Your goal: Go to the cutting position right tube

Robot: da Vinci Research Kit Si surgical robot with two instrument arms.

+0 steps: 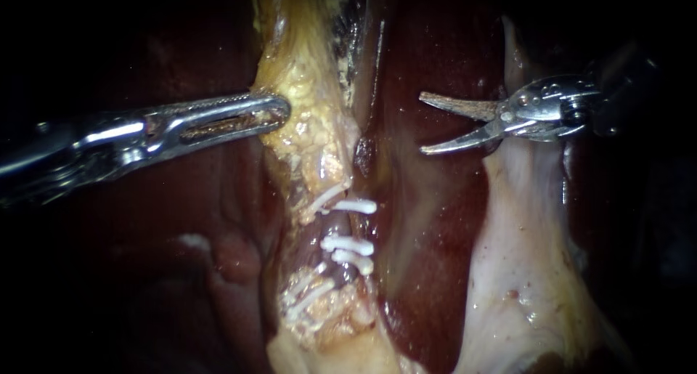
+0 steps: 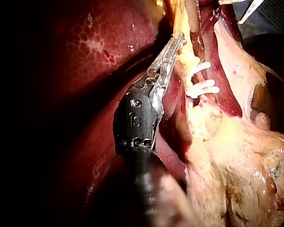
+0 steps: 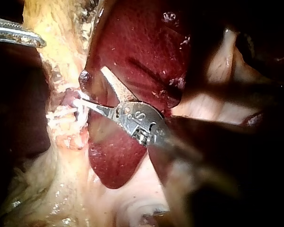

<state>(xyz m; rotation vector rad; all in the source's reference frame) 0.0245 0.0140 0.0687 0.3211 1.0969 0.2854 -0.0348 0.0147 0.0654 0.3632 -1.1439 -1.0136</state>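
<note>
White clips (image 1: 348, 245) pinch the soft, slippery-looking tube (image 1: 332, 227) in the yellow tissue (image 1: 305, 76). The right instrument (image 1: 421, 123) hangs open, well apart from it. The left instrument (image 1: 283, 112) grips the yellow tissue. Probably best cut between clips.

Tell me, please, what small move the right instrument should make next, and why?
Probably ease the right instrument toward the tube, at the bare gap between the clips: its blades are open, yet well short of the tube, over the liver.
</note>
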